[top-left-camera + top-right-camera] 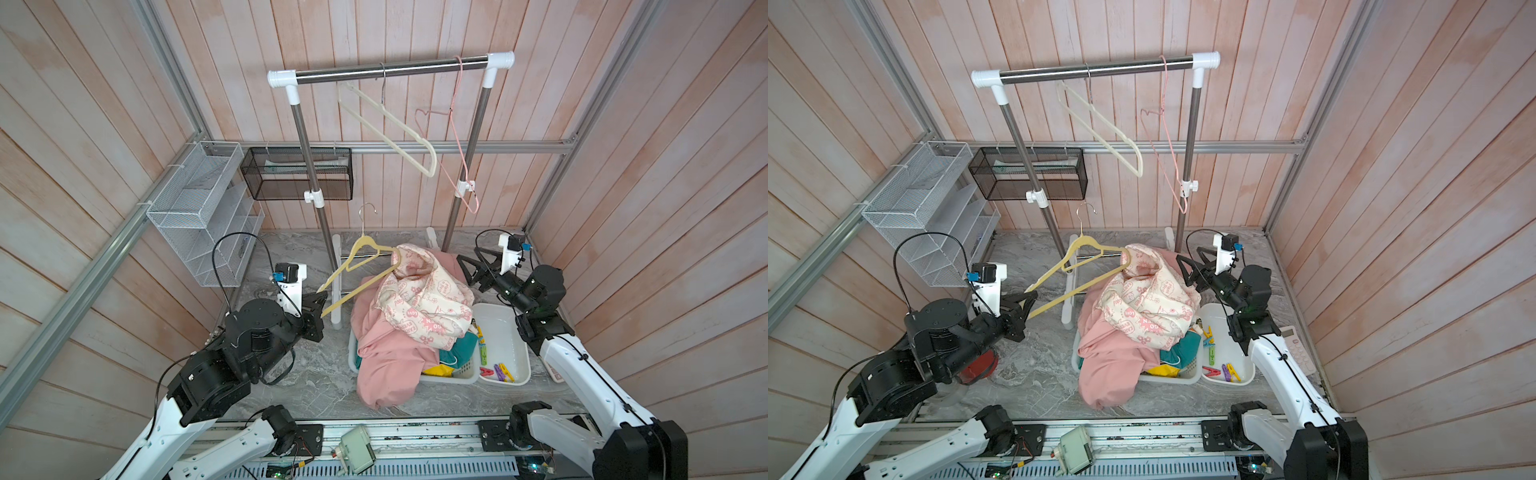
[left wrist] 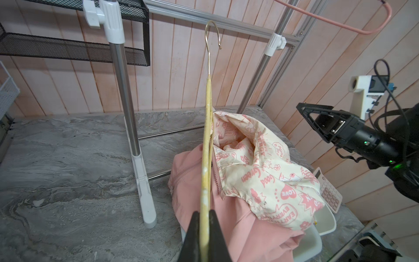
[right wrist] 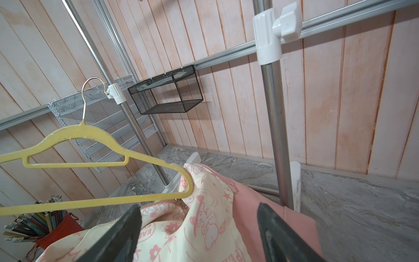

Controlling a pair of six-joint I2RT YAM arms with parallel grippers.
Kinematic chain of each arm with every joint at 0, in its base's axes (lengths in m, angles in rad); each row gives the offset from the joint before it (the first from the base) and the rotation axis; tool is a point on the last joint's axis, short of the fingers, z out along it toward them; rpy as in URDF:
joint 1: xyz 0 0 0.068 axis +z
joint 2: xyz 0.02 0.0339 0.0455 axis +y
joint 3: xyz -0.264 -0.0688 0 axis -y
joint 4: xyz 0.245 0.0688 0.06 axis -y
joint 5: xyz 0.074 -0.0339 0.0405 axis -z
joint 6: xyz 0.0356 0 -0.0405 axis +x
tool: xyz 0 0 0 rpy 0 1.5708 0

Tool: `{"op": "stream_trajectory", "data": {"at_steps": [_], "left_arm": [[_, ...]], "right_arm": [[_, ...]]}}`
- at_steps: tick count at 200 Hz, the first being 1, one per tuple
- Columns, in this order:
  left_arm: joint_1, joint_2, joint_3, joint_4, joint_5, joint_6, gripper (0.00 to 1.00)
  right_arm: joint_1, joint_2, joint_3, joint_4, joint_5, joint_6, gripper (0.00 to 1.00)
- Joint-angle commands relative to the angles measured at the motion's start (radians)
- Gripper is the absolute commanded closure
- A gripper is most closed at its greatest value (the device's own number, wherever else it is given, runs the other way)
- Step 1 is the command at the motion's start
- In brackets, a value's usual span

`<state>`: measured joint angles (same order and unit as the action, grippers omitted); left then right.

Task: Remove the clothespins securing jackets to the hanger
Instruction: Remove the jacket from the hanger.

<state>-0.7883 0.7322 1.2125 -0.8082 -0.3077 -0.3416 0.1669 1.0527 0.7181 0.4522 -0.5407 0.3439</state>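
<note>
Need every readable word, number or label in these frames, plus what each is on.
"LOVE": pink heart on the pink jacket's cream lining.
"good", "Green": same lining, beside the heart.
"ENERGY": same lining, near its folded edge.
"EVERYDAY": speech bubble on the lining; the line next to it is creased and not fully readable.
Calculator keys: too small to read.

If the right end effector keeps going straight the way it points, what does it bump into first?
Probably the pink jacket, its cream lining draped over the yellow hanger. The open right end effector frames it, though depth is unclear.
</note>
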Motion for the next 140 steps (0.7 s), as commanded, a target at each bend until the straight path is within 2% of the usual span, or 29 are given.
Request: {"op": "stream_trajectory", "data": {"at_steps": [1,75,140], "left_arm": [[0.004,0.012,0.07,0.03,-0.095,0.018,1.0],[0.003,0.063,0.237,0.125,-0.151,0.131,1.0],[0.004,0.1,0.283,0.267,-0.194,0.245,1.0]], "right_arm": [[-0.004,0.003,-0.006,0.014,-0.01,0.004,0.18],[-0.004,0.015,-0.036,-0.019,0.015,-0.015,0.19],[-0.004,0.028,-0.069,-0.016,0.024,-0.018,0.19]]}}
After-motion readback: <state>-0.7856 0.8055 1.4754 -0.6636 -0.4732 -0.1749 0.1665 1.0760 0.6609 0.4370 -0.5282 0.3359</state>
